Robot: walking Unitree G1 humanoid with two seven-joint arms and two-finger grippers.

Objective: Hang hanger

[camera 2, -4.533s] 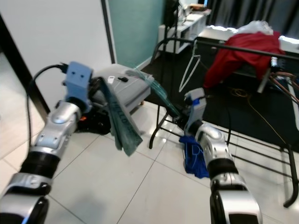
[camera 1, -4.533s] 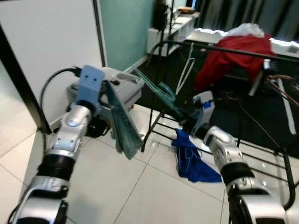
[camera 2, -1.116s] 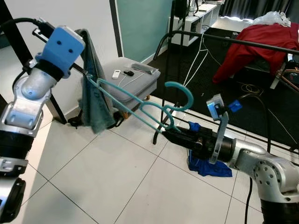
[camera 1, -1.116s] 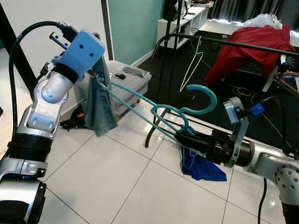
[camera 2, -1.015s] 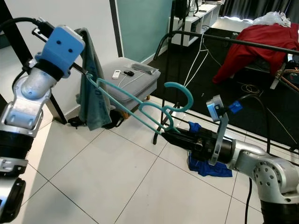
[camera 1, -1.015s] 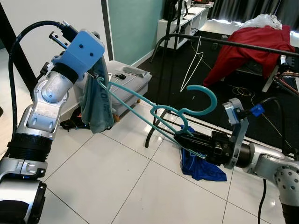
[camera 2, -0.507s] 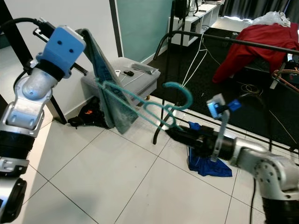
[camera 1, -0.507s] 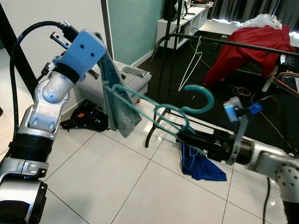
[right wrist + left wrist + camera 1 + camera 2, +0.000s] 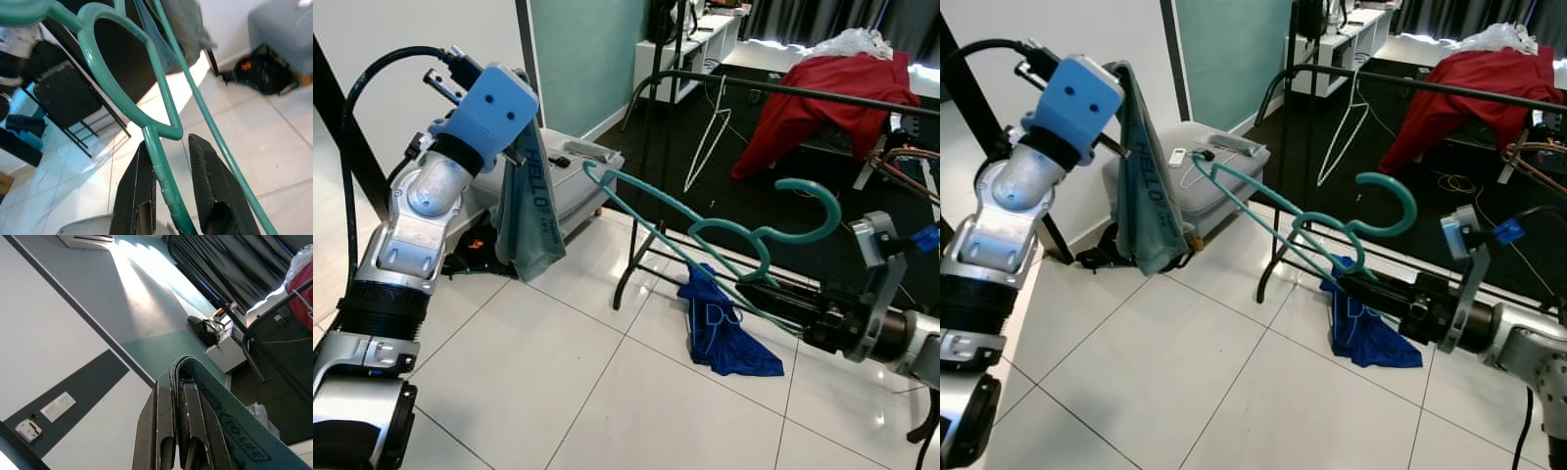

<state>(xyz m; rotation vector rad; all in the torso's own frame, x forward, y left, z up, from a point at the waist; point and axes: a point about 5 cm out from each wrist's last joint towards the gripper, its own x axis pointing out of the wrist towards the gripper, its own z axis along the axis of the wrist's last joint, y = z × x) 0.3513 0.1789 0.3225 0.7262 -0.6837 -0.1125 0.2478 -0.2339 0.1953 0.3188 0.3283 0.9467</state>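
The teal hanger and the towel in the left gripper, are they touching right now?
Apart. In the left eye view, the teal hanger's near tip ends short of the towel hanging from the left gripper, with the grey case showing between them.

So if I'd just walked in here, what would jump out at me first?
Probably the big teal hanger held out in mid-air over the white tiles, gripped at one end by the right gripper, its black fingers closed on the hanger's bar. Next, the left gripper, raised near the wall, with a grey-green towel draped from it. Behind them, a red garment is slung over something beyond a black clothes rack.
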